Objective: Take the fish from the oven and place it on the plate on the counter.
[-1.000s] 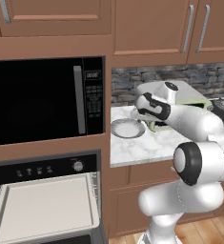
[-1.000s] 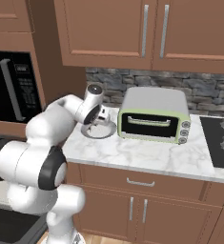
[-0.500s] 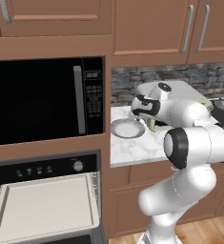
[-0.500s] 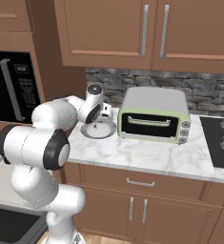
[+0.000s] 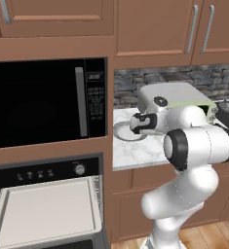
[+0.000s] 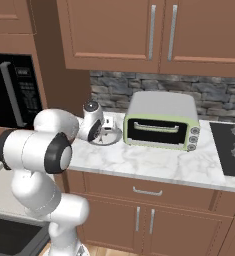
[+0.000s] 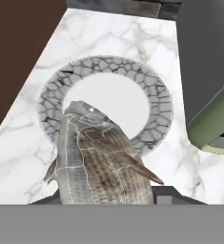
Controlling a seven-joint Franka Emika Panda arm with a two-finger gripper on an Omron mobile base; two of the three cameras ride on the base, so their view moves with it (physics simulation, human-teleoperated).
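Where the wooden wall stands at far left, the oven (image 5: 45, 211) open below, cream tray drawn out, no fish on it. Above it, the black microwave (image 5: 38, 102). Further right, on the counter (image 6: 154, 165), the plate (image 7: 160, 93), flat, close beside the pale-green toaster oven (image 6: 161, 120) but apart from it.

Over the near rim of the plate, head toward the pale centre: the fish (image 7: 96, 159), carried in the gripper (image 7: 106, 198), not yet laid down, as far as can be judged.

Probably light and rather stiff, yet smooth and scaly, so likely slippery. Best taken across the thick part of the body, not at the thin fins. Not fragile, but a drop from height could make it slide off the shallow plate.

Fingers (image 7: 167, 194) pinching the rear half of the fish from both sides, spread only as wide as the body; dark tips just visible at each flank, the rest hidden behind the fish.
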